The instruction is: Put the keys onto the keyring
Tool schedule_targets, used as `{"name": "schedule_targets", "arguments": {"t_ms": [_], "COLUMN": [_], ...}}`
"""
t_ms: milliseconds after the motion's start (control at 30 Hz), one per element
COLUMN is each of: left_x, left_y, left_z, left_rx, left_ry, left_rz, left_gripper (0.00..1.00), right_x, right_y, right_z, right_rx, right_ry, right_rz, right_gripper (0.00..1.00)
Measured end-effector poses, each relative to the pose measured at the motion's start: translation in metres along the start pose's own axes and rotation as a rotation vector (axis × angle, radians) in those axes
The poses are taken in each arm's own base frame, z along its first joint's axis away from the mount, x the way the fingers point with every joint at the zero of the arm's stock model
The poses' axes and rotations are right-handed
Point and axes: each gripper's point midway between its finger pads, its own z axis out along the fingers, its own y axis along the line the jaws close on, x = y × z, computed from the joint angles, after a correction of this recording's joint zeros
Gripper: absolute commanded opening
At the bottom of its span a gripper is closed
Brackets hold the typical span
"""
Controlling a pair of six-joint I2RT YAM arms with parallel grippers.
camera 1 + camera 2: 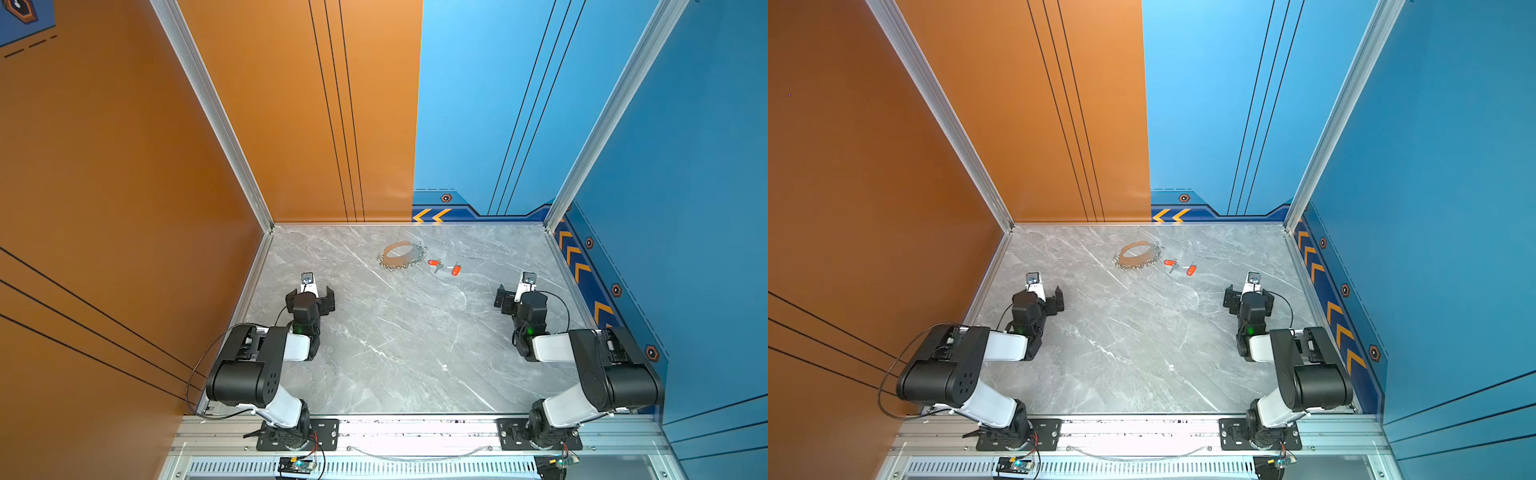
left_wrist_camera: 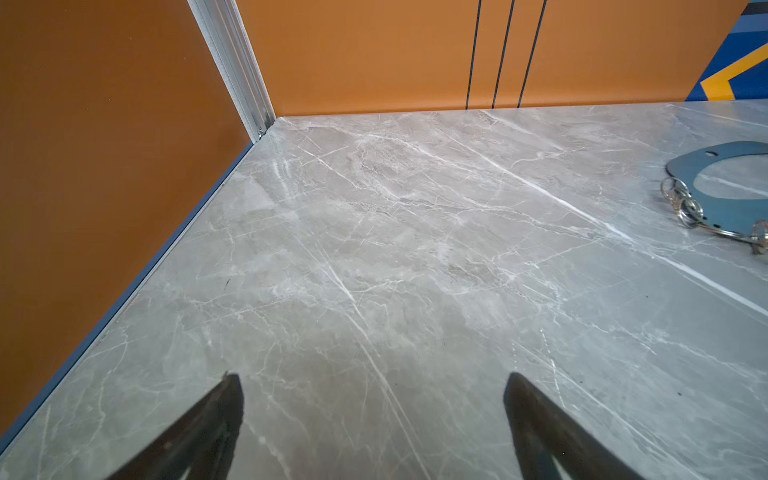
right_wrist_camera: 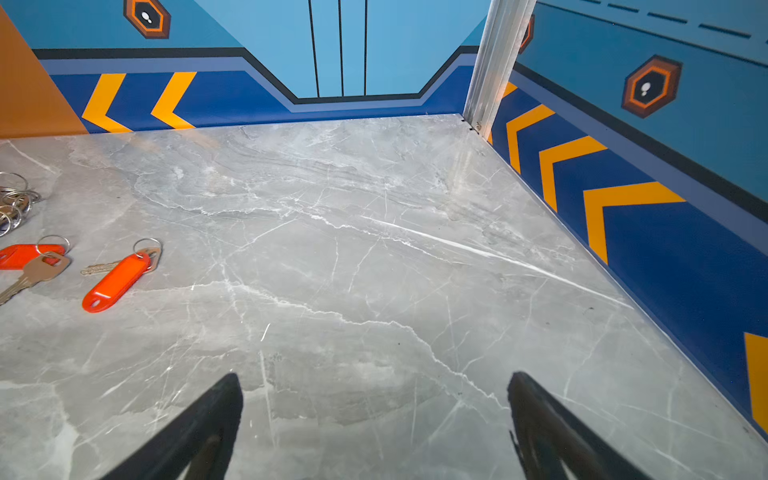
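Orange wall (image 1: 124, 166) is closing off the left and blue wall (image 1: 685, 166) the right. Both are continuing round behind the far edge, so we are working boxed in on three sides.

Table (image 1: 395, 353) is lying bare through its middle and near half, giving both arms wide room to swing inward.

Left gripper (image 2: 374, 376) is sitting near-left and right gripper (image 3: 374, 376) near-right. Both are pointing far with fingers spread wide, gripping nothing. We are reading this as a ready pose that leaves the centre unblocked.

Keyring (image 1: 397, 262) is lying flat at far centre. Its split rings are fanning along the near and right rim, likely the side to feed from.

Left key (image 1: 433, 262) is lying just right of the keyring, seemingly not touching it. Right key (image 1: 456, 270) is lying just to the right of the left key. Both are sitting closer to the right gripper, so we are expecting that arm to fetch while the left steadies the keyring.

The far wall is crowding in behind the keyring, while the approach from the near side is standing open. The keys are lying flat and thin, and the tags are offering the fuller grip.
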Motion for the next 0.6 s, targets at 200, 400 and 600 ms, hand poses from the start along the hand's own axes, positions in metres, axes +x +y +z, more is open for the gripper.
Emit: {"name": "schedule_targets", "arguments": {"t_ms": [200, 400, 600], "left_x": [0.0, 0.0, -0.0006], "left_y": [0.0, 0.0, 0.0], "left_z": [0.0, 0.0, 0.0], "left_rx": [0.0, 0.0, 0.0], "left_ry": [0.0, 0.0, -0.003], "left_rz": [0.0, 0.0, -0.001], "left_gripper": [0.98, 0.98, 0.98], "right_x": [0.0, 0.0, 0.0001], "right_y": [0.0, 0.0001, -0.0026], "right_z": [0.0, 0.0001, 0.0008], "right_rx": [0.0, -0.003, -0.001], "right_ry": [0.0, 0.0, 0.001], "right_rz": [0.0, 0.001, 0.004], "right_gripper": [1.0, 1.0, 1.0]}}
